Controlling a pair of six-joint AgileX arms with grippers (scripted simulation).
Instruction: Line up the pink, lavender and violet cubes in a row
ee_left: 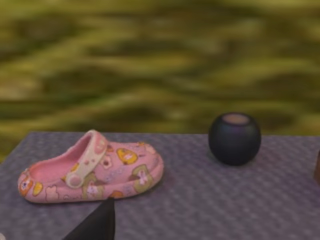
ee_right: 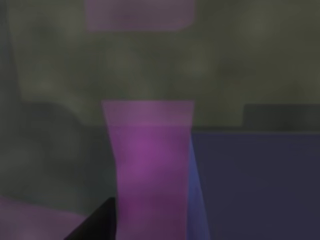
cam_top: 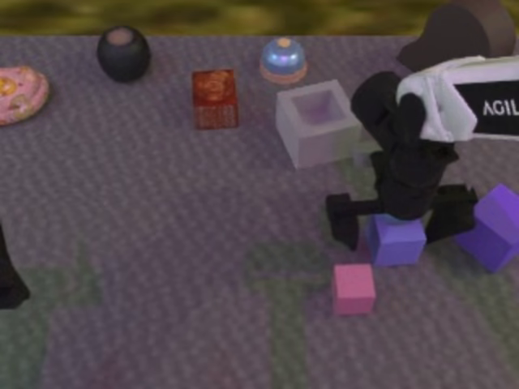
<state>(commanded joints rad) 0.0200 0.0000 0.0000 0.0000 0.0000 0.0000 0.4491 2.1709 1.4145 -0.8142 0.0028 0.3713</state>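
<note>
The lavender cube (cam_top: pixel 399 245) sits right of centre near the front of the table. My right gripper (cam_top: pixel 396 229) hangs over it, open, one black finger on each side and a small gap at the left finger. The small pink cube (cam_top: pixel 353 288) lies just in front and to the left, apart from it. At the right edge, beside the right finger, rests the large violet cube (cam_top: pixel 496 227). Close up in the right wrist view are the pink cube (ee_right: pixel 147 165) and a dark bluish face (ee_right: pixel 255 185), probably the lavender cube. My left gripper (cam_top: pixel 8 279) is parked at the left edge, open.
Along the back stand a pink clog (cam_top: pixel 20 93), a black round pot (cam_top: pixel 123 53), a patterned red-orange cube (cam_top: pixel 215 99), a bell (cam_top: pixel 283 61) and a pale grey hollow box (cam_top: pixel 316 121) just behind the right arm. The left wrist view shows the clog (ee_left: pixel 90 170) and pot (ee_left: pixel 234 138).
</note>
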